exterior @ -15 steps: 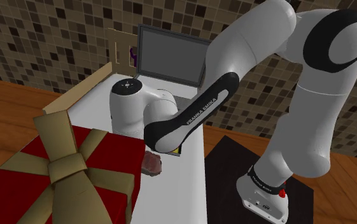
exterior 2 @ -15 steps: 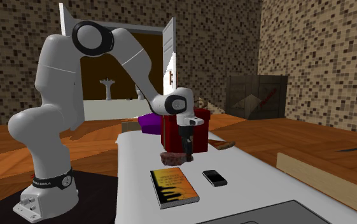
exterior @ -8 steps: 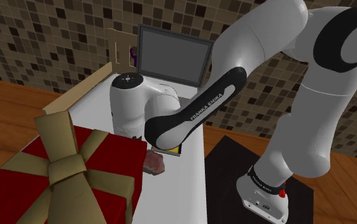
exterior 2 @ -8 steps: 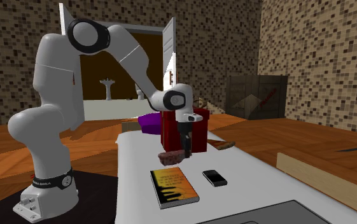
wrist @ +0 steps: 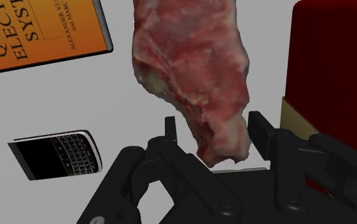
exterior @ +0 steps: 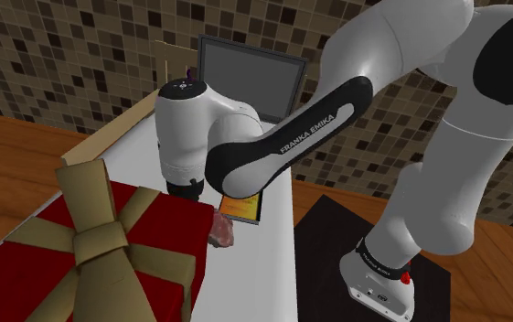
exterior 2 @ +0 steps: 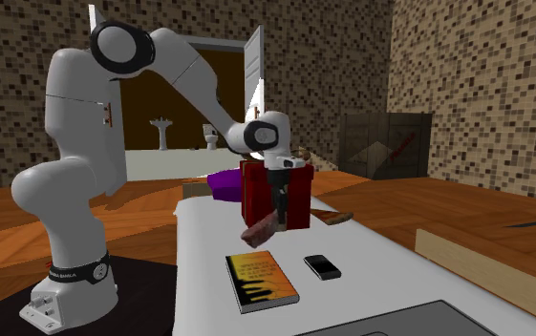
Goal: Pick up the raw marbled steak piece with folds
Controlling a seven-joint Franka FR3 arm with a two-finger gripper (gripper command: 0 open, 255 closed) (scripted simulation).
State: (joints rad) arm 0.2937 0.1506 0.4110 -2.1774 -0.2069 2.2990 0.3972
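Observation:
The raw marbled steak [wrist: 193,70] is a red and pink folded slab hanging down from my gripper [wrist: 215,132], whose fingers [wrist: 260,126] are shut on its end. In the second exterior view the steak [exterior 2: 259,230] dangles tilted a little above the white table [exterior 2: 380,277], under the gripper [exterior 2: 277,221] and in front of the red gift box [exterior 2: 295,196]. From the shoulder view the steak [exterior: 224,230] peeks out below the arm, beside the red box [exterior: 108,247].
An orange book [exterior 2: 259,279] and a black phone [exterior 2: 322,266] lie on the table below the steak, also seen as book [wrist: 37,32] and phone [wrist: 56,156]. A laptop [exterior: 250,78] stands open at the table's far end. A purple object [exterior 2: 225,181] sits behind the red box.
The gripper has risen with the steak clasped in it. The steak has left the table and now hangs tilted above it.

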